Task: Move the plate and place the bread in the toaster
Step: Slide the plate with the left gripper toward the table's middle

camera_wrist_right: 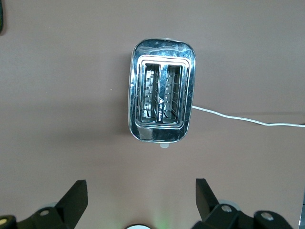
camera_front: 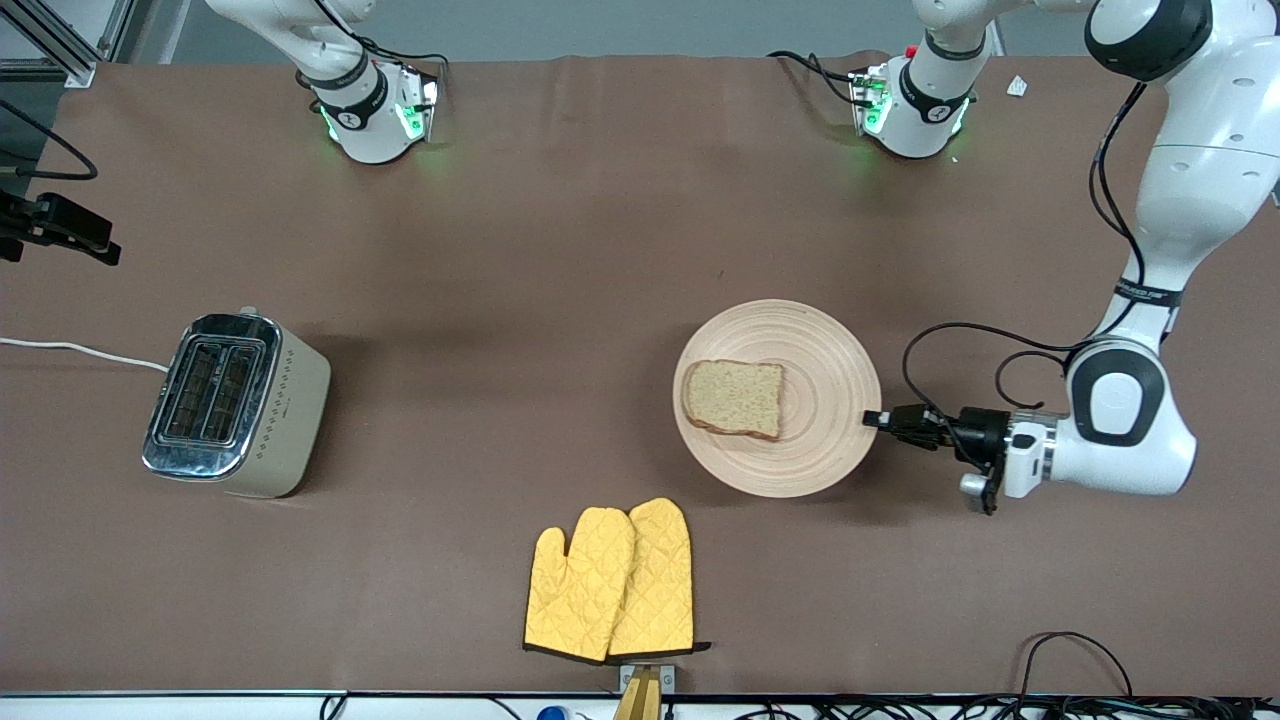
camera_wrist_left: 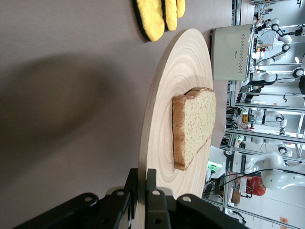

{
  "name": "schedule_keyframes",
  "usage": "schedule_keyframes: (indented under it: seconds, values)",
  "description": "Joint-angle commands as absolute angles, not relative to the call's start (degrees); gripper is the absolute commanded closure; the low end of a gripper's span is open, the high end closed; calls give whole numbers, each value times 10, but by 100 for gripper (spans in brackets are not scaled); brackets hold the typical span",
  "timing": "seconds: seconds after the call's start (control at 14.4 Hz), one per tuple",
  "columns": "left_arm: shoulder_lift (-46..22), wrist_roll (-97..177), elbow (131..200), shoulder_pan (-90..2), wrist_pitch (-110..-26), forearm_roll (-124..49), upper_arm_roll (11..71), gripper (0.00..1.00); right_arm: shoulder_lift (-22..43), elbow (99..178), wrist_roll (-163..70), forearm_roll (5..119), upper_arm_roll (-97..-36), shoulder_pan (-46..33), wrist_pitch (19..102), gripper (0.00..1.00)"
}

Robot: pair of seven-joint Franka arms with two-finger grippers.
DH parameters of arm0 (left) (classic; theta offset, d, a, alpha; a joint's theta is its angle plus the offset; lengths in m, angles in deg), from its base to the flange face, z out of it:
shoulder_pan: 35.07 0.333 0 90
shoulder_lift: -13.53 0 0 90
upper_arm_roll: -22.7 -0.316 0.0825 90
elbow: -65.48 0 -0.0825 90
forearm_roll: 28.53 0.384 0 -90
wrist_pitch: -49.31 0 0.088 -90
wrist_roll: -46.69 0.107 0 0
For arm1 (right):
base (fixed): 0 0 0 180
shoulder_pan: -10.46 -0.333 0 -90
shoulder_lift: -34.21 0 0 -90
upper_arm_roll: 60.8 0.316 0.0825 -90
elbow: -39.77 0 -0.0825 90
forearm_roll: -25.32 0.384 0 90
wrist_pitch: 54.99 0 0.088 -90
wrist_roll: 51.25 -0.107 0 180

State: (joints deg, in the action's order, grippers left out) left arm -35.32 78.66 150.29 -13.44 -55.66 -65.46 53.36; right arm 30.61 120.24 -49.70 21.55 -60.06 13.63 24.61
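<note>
Gripping plate [camera_front: 778, 398] rim, left gripper [camera_front: 876, 420], fingertips hidden

High front camera and right wrist camera both overlook the toaster [camera_front: 237, 403].

The left gripper [camera_wrist_left: 141, 188] has the rim of the plate [camera_wrist_left: 164, 119] pinched between its black fingers [camera_wrist_left: 153, 200]. The bread [camera_wrist_left: 193, 126] lies flat on the plate, clear of the fingers. The yellow oven mitts [camera_wrist_left: 157, 16] and the toaster [camera_wrist_left: 231, 52] sit on the brown table [camera_wrist_left: 66, 95] past the plate.
</note>
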Motion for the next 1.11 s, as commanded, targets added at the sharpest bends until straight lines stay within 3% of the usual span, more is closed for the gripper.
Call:
schedule_keyframes:
  seconds: [0.0,0.42,1.04]
  values:
    - [-338,782,1534,-134,-601,-662,572,100,312,1205,-497,213,-598,141,242,0]
    - [-339,783,1605,-177,-734,-750,604,100,312,1205,-483,213,-598,146,242,0]
    - [-353,900,1673,-245,-829,-923,605,100,312,1205,-471,212,-597,145,240,0]
